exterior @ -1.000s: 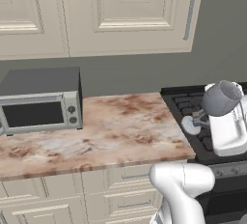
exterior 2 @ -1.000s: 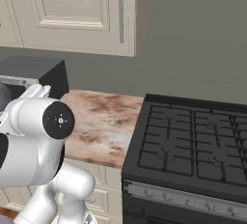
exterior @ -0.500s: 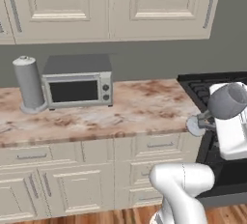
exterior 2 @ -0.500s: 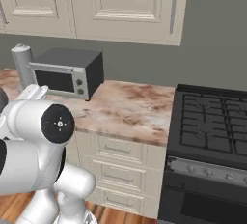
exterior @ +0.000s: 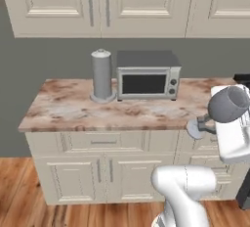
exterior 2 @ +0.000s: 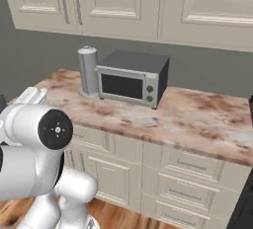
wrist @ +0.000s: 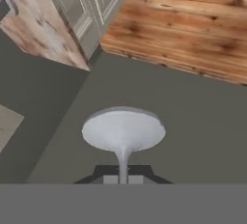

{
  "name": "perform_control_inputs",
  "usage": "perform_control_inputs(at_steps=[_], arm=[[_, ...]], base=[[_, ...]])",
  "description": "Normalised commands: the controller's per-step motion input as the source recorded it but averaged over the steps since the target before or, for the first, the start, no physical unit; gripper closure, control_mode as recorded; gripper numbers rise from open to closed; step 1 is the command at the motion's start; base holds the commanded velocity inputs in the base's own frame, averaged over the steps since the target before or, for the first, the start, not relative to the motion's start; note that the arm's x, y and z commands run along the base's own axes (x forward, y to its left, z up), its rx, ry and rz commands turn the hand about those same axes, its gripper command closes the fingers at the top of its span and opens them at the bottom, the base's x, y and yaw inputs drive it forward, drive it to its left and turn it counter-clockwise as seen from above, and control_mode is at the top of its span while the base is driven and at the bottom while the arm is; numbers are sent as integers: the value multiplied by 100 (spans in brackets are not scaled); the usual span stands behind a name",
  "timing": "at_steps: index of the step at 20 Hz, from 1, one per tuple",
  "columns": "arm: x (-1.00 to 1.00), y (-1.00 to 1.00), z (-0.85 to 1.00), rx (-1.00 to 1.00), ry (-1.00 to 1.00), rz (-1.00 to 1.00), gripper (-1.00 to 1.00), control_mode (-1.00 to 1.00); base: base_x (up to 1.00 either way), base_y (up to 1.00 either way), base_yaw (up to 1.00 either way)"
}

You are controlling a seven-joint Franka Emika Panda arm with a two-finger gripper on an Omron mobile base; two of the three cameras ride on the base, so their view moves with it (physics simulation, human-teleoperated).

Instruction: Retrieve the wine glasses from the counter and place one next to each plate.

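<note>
Jaws of mine are clamped on the thin stem of a wine glass (wrist: pixel 123 132), whose round foot faces the hand camera. From my left base camera, the glass (exterior: pixel 220 109) hangs in the air off the right end of the marbled table (exterior: pixel 73 108), clear of its top.

You are looking at a home kitchen. A marbled stone bench (exterior: pixel 73 111) tops cream panelled drawers (exterior: pixel 102 143) and doors, with matching wall cupboards (exterior: pixel 97 3) above against a grey wall. On the bench a toaster oven (exterior: pixel 148 75) stands just right of a grey canister (exterior: pixel 101 75). The floor (exterior: pixel 14 192) is wood plank.
</note>
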Motion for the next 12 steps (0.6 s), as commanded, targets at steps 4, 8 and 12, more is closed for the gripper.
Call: perform_control_inputs(at_steps=[4,8,12], arm=[[0,0,0,0,0,0,100,100],[0,0,0,0,0,0,100,100],[0,0,0,0,0,0,100,100]], base=[[0,100,32],[0,100,46],[0,75,70]])
